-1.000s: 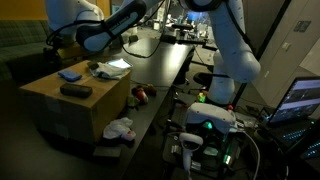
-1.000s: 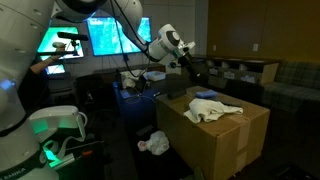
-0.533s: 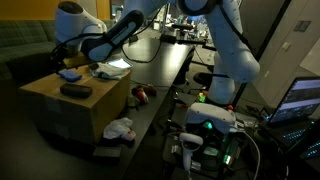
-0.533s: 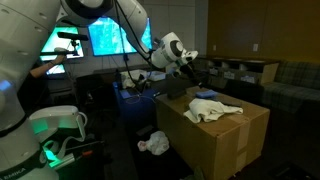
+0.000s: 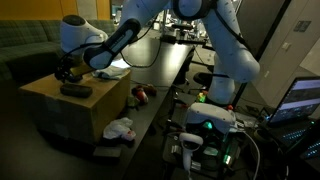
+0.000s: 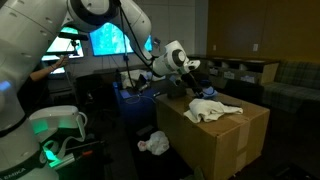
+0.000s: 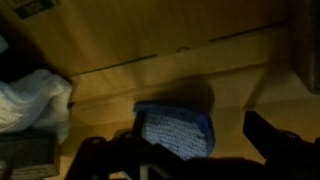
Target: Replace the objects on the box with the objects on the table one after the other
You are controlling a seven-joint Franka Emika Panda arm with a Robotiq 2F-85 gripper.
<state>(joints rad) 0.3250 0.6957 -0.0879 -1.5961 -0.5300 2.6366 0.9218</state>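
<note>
box [image 7: 150, 50]: matt tan cardboard, smooth
blue cloth [image 7: 175, 130]: woven fabric, coarse texture
white cloth [image 6: 218, 110]: soft crumpled fabric
arm shell [image 6: 25, 60]: glossy white plastic

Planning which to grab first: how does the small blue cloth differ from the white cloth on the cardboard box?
The small blue cloth lies flat and squarish; the crumpled white cloth is bunched and irregular. The blue cloth is far smaller than the white cloth. Both rest on the tan cardboard box, on its top.
</note>
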